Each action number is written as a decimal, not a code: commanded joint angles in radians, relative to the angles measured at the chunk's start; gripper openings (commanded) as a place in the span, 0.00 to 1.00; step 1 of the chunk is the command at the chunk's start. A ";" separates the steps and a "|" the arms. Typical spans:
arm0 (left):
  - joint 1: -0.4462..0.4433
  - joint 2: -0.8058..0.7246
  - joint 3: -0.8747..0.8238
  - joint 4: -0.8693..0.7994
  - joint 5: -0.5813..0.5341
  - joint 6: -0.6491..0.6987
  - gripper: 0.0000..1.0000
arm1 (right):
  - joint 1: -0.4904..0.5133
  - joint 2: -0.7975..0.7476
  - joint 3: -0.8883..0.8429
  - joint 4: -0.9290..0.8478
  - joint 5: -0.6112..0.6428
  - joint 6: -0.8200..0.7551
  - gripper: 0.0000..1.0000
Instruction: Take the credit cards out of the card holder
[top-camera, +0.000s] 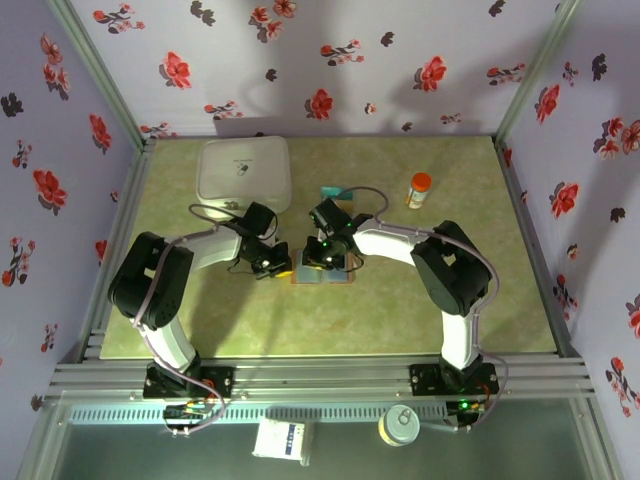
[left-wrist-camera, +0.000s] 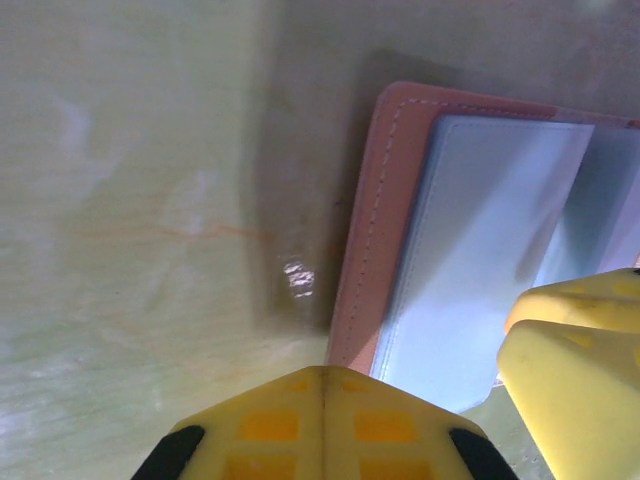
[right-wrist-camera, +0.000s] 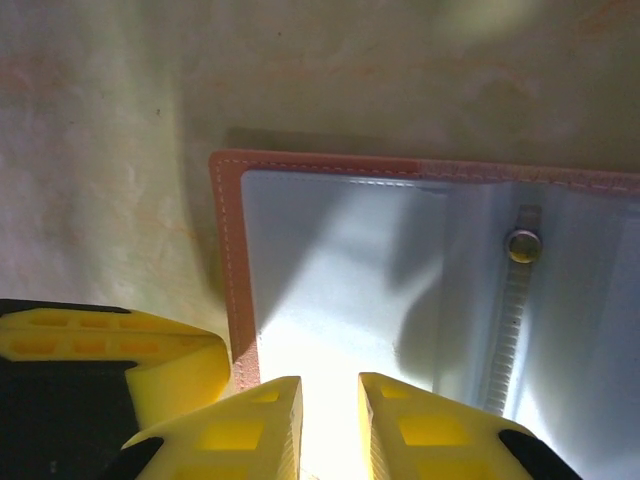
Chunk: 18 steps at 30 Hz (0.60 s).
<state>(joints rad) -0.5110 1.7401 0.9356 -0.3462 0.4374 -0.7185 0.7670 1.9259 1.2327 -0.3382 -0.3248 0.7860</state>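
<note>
Open card holder (right-wrist-camera: 400, 290), grey-blue inside, right claw (right-wrist-camera: 330, 395) slightly parted

the table (top-camera: 200, 320) before me was a pale green-yellow top, mottled and a little glossy. in the upper left of the overhead frame a white rounded box (top-camera: 243, 167) sat flat on it. near the top centre lay a small teal card (top-camera: 335, 190), and to its right was an orange-capped bottle (top-camera: 418, 190); i could not tell if it stood or lay. at the middle the card holder (top-camera: 338, 279) lay spread open, tan border outward, grey-blue inside up.
</note>
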 joint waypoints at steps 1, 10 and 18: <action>0.009 0.002 -0.015 -0.044 -0.022 0.032 0.00 | 0.009 0.013 0.024 -0.054 0.034 -0.026 0.23; 0.015 -0.009 -0.021 -0.050 -0.023 0.039 0.00 | 0.006 -0.016 0.024 -0.120 0.095 -0.062 0.23; 0.019 -0.027 -0.017 -0.055 -0.020 0.033 0.00 | -0.004 -0.046 0.001 -0.124 0.101 -0.074 0.22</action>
<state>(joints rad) -0.4992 1.7397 0.9279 -0.3756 0.4259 -0.6994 0.7658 1.9148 1.2358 -0.4343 -0.2531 0.7326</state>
